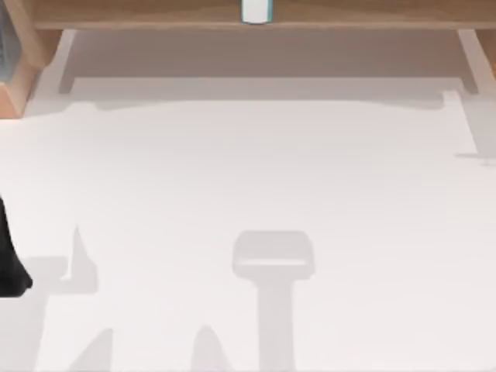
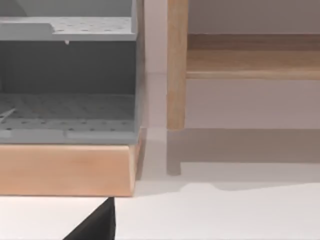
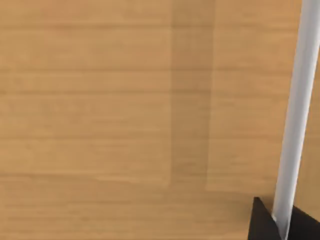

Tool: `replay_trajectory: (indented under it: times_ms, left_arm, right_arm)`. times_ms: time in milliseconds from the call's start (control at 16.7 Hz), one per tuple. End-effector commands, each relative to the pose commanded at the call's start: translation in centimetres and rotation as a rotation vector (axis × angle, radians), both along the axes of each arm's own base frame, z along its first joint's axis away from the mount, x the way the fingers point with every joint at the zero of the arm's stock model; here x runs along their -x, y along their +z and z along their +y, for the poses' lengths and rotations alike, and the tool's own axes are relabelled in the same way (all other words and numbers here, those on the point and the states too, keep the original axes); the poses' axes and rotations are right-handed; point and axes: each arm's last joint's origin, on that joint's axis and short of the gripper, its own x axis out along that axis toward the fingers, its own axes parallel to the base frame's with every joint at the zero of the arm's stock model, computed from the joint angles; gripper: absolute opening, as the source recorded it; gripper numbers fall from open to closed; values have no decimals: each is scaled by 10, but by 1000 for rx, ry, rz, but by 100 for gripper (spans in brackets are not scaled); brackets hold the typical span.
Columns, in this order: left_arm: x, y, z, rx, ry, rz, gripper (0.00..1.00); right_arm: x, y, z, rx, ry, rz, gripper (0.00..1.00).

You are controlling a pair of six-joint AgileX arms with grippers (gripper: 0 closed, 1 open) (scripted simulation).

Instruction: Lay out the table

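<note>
The white table [image 1: 256,178] spreads bare across the top view. At its left edge a black part of my left arm [image 1: 9,267] reaches in. In the left wrist view a dark tip of my left gripper [image 2: 95,226] hangs low over the table [image 2: 225,215], facing a grey rack. My right gripper [image 3: 280,227] is up close to a wooden surface [image 3: 100,110]. It is shut on a thin white thing [image 3: 295,115] seen edge-on, which runs up and away between the two dark fingertips.
A wooden shelf [image 1: 155,14] spans the far edge on wooden posts [image 1: 65,54], with a white and teal item [image 1: 256,11] on it. At the far left corner stands a grey perforated rack [image 2: 65,75] on a wooden base [image 2: 65,167], beside a wooden post [image 2: 177,65].
</note>
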Motion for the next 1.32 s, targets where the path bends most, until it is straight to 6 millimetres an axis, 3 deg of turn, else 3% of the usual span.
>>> replay_trajectory:
  times_ms: [480,840,1320]
  left_arm:
    - [0,0,0,0,0,0,100]
    - [0,0,0,0,0,0,100]
    - [0,0,0,0,0,0,100]
  right_arm:
    - [-59,2,-2,5,-1,-9,0]
    - [-64,0,-2,-1,-2,0,0]
    - [-122,1,-4,-1,-8,-1,0]
